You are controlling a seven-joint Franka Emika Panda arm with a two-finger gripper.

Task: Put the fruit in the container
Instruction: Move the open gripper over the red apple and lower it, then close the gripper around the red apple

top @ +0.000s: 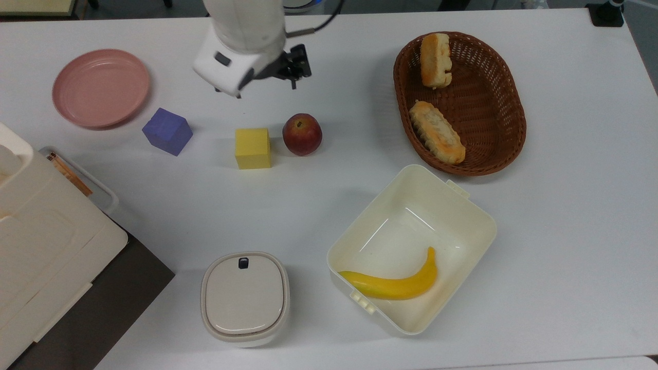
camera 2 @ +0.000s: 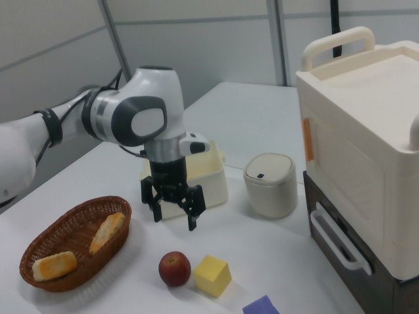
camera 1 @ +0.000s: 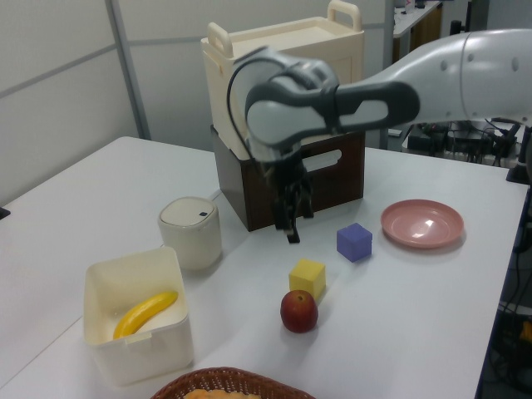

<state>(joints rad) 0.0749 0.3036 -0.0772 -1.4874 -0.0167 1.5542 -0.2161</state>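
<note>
White arm (camera 2: pixel 141 121) hangs jaws-down, spread, above apple (camera 2: pixel 175 268).

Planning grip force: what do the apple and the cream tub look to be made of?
The apple has smooth, faintly glossy red-yellow skin; whether it is real or moulded plastic is unclear. The cream tub looks like thin, glossy moulded plastic, with reflective streaks on its floor and clip tabs.

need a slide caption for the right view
Open gripper hovers above the apple and yellow cube, with the tub behind and a bread basket alongside.
</note>
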